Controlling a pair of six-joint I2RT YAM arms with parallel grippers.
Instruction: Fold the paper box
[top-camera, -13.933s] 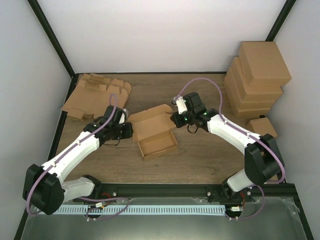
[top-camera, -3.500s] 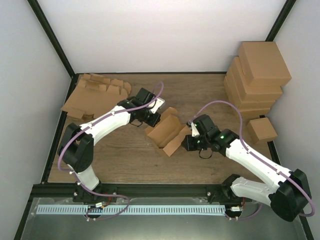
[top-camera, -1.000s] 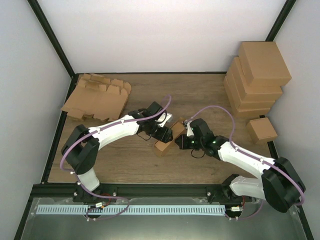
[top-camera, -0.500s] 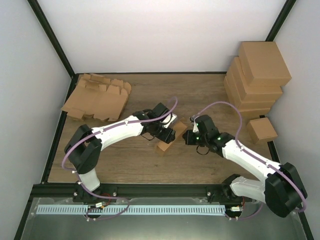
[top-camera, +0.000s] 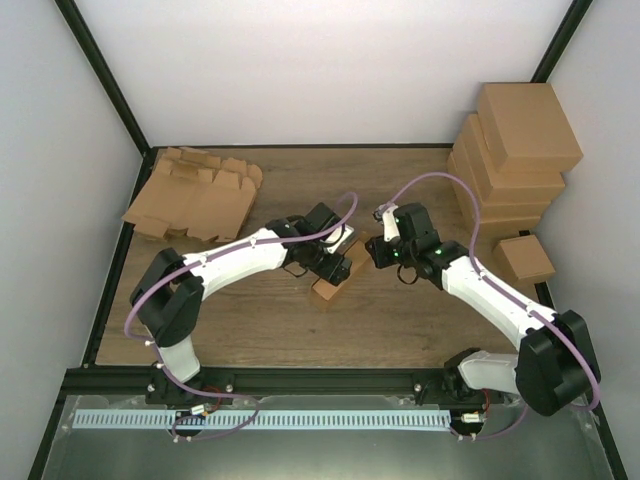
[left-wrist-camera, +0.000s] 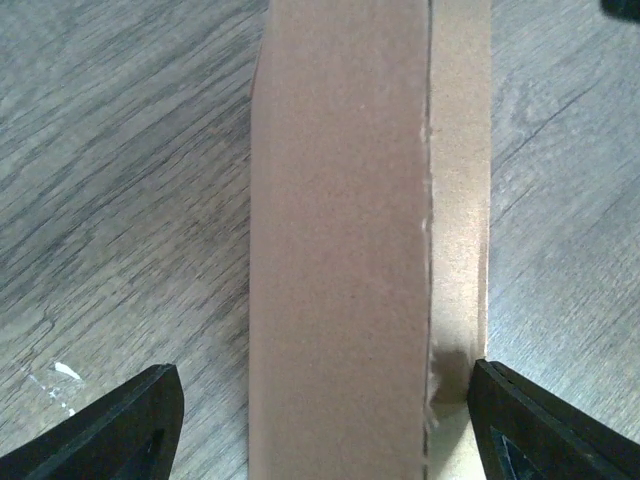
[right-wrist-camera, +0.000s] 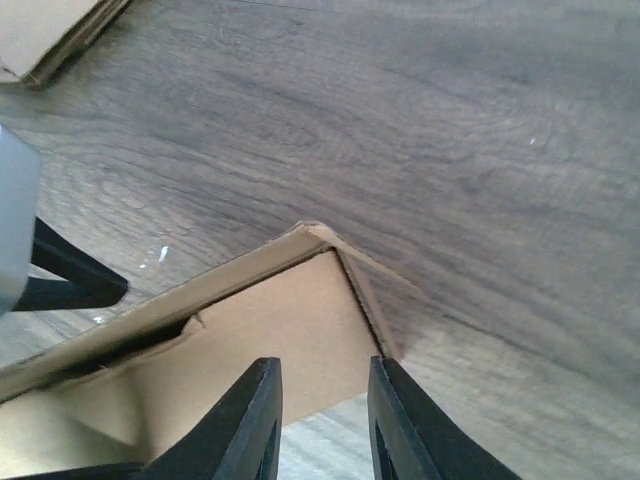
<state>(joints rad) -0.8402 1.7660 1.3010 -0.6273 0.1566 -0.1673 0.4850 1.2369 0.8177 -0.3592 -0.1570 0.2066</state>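
Note:
The paper box (top-camera: 330, 289) is brown cardboard, folded up and standing on a narrow side mid-table. My left gripper (top-camera: 338, 268) comes down over it from the left. In the left wrist view the box's narrow face (left-wrist-camera: 340, 250) fills the middle and my left gripper (left-wrist-camera: 325, 440) is open astride it. Its right finger touches the flap edge and its left finger stands off the box. My right gripper (top-camera: 373, 252) hovers just right of the box. In the right wrist view my right gripper (right-wrist-camera: 322, 366) is slightly open and holds nothing, above the box's corner flap (right-wrist-camera: 250, 340).
A stack of folded boxes (top-camera: 520, 150) rises at the back right, with one small box (top-camera: 525, 258) in front of it. Flat unfolded blanks (top-camera: 195, 195) lie at the back left. Black frame posts and white walls bound the wooden table (top-camera: 400, 320).
My right gripper has opened and drawn back from the box. The left gripper has moved over the box, which now stands more closed.

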